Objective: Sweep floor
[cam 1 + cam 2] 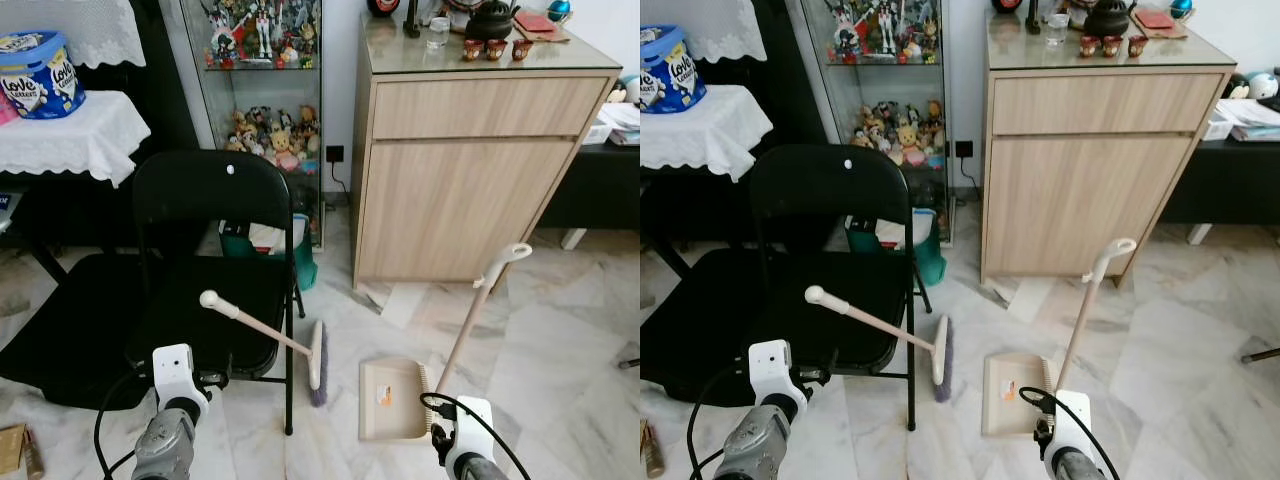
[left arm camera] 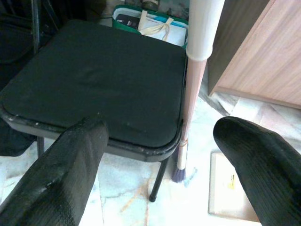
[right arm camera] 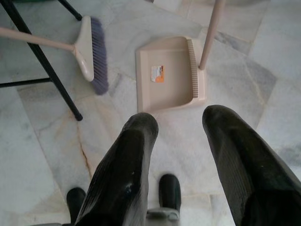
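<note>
A broom leans against the seat of a black folding chair (image 1: pixel 215 260). Its beige handle (image 1: pixel 255 325) slopes down to a head with purple bristles (image 1: pixel 317 362) on the marble floor. Just right of it lies a beige dustpan (image 1: pixel 390 398), its long handle (image 1: pixel 470 320) rising to the right. My left arm (image 1: pixel 170 420) is low in front of the chair; its gripper (image 2: pixel 162 129) is open, with the broom handle (image 2: pixel 195 70) a little beyond the fingers. My right gripper (image 3: pixel 178 125) is open above the floor, just short of the dustpan (image 3: pixel 169 75).
A wooden cabinet (image 1: pixel 470 150) stands behind the dustpan, and a glass case of figurines (image 1: pixel 265 100) behind the chair. A table with a white lace cloth (image 1: pixel 70 135) is at the left. Open marble floor (image 1: pixel 560 340) lies to the right.
</note>
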`<state>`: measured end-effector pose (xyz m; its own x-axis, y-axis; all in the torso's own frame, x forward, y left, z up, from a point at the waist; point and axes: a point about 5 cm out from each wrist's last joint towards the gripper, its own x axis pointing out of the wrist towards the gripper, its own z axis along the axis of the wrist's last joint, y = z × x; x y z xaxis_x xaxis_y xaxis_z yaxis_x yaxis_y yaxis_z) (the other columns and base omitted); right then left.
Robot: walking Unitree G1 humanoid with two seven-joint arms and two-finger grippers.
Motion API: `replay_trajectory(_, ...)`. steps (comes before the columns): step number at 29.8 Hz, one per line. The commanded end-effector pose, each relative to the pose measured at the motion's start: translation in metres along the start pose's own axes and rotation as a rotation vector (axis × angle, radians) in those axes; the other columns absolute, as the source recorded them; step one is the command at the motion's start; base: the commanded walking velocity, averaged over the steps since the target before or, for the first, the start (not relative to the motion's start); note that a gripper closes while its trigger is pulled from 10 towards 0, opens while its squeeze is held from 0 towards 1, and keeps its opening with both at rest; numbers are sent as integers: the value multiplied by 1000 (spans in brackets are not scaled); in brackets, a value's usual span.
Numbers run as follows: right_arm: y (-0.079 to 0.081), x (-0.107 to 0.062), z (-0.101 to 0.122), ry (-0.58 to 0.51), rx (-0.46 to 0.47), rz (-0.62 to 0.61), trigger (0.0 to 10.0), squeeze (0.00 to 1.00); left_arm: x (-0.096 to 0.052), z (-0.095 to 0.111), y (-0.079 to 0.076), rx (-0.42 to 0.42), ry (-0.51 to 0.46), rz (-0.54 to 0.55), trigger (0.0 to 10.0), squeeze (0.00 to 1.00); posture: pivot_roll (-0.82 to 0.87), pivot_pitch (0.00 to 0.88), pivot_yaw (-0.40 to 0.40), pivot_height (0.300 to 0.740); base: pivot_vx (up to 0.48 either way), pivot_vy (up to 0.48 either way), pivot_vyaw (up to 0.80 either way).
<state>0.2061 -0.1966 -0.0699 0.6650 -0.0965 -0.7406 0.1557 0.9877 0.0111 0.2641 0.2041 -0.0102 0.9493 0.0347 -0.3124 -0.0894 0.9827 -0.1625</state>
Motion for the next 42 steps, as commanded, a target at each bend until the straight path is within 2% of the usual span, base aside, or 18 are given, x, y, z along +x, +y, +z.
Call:
replay_trajectory(1,3,1,2,-9,4,3,10000,0,-1,0,2,13,4,3,10000,0,-74,0,34,740,0,0,0)
replay_trajectory(18,4,1,5,-19,-3,9,10000,0,-2,-2,3,2,3,3,10000,0,-78,0,33,740,0,0,0)
replay_trajectory(24,3,1,4,-15,-4,8,10000,0,2,-1,-14,7,20,-116,10000,0,-78,0,32,740,0,0,0)
replay_trajectory(27,3,1,4,-14,-7,10,10000,0,4,1,-18,41,8,-119,10000,0,-82,0,31,740,0,0,0)
replay_trajectory(30,3,1,4,-14,-10,11,10000,0,6,4,-21,27,-2,-115,10000,0,-84,0,31,740,0,0,0)
replay_trajectory(31,3,1,4,-14,-11,11,10000,0,8,6,-23,23,-9,-118,10000,129,-84,0,31,740,0,0,0)
replay_trajectory(32,3,1,4,-14,-13,11,10000,0,9,8,-24,22,-14,-120,10000,129,-90,0,32,740,0,0,0)
replay_trajectory(33,3,1,4,-14,-17,11,10000,0,12,11,-28,16,-22,-130,10000,1000,-93,0,32,740,0,0,0)
replay_trajectory(42,1,1,5,-19,-10,2,10000,0,21,21,-41,36,-29,-155,10000,1000,-116,0,43,740,0,0,0)
